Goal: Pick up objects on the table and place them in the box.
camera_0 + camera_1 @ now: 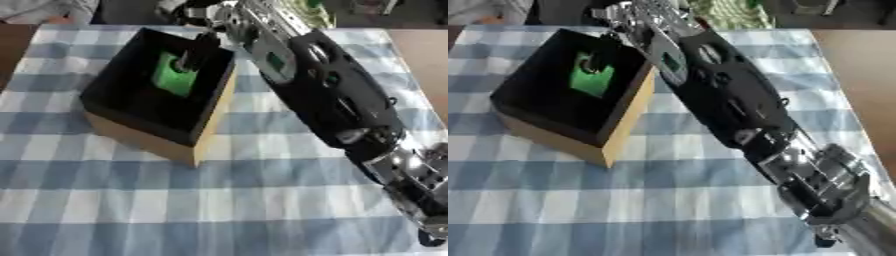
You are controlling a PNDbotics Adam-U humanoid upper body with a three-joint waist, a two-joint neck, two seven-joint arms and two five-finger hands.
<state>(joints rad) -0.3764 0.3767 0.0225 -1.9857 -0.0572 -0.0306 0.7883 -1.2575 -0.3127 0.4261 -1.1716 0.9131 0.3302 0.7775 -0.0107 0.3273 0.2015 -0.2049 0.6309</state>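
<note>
Nearest to us, our right arm (798, 170) comes in from the lower right corner, its silver joints bright close by and its black casing running diagonally up across the blue and white checked cloth (219, 210) that covers the table. It crosses most of the cloth and ends at the far rim of the box (206, 135).

We see our right hand (194, 56) reaching over the box's far right edge and down into the opening. Its dark fingers (591, 62) hang inside, at the upper end of a green object (175, 77), so far as we can make out; the dark interior makes the contact hard to judge, and we cannot tell whether the fingers grip it or are only touching it from above. Nor can we tell whether the object rests on the box floor or hangs just clear of it.

That green object is well inside the box, in its far half, close to the wall nearest the hand. It is bright green and looks like a block.

We see the box standing on the left half of the table, turned askew to the checks, black inside and along its rim, with plain tan outer walls.
</note>
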